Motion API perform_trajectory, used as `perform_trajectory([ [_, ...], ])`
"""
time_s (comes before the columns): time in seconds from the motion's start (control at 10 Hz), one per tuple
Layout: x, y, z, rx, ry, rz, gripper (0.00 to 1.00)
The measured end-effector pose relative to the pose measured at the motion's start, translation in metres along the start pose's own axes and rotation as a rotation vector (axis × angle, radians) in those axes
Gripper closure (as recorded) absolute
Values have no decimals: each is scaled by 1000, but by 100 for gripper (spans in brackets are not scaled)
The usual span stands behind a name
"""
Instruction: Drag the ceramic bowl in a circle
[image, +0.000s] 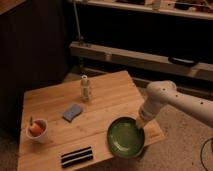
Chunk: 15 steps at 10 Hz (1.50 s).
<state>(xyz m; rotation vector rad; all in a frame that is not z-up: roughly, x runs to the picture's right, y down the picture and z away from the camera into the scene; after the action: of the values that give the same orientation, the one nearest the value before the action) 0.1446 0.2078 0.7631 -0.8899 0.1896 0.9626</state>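
Observation:
The ceramic bowl (124, 138), wide, shallow and glossy dark green, sits at the front right corner of the wooden table (107, 102), and its near rim reaches the table's front edge. My white arm comes in from the right. The gripper (140, 123) is down at the bowl's far right rim and shut on it.
A white cup with orange contents (37, 130) stands at the table's left front. A blue sponge (72, 112) lies near the middle, with a small white bottle (86, 88) behind it. A black striped object (76, 156) lies at the front edge. A long low shelf (145, 57) runs behind the table.

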Motion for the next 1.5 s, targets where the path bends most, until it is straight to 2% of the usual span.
perform_trajectory([
  [0.1, -11, 11, 3, -7, -4, -14, 100],
  [0.5, -104, 56, 19, -34, -32, -84, 100],
  [0.6, -130, 61, 24, -32, -39, -96, 100],
  [0.8, -158, 53, 34, 1, -26, -84, 100],
  [1.0, -183, 20, 38, 60, -25, -21, 100],
  [1.2, -190, -19, 32, 92, -31, 50, 100],
  [1.3, -187, -52, 25, 111, -39, 115, 100],
  [1.5, -166, -97, 15, 137, -45, 201, 100],
])
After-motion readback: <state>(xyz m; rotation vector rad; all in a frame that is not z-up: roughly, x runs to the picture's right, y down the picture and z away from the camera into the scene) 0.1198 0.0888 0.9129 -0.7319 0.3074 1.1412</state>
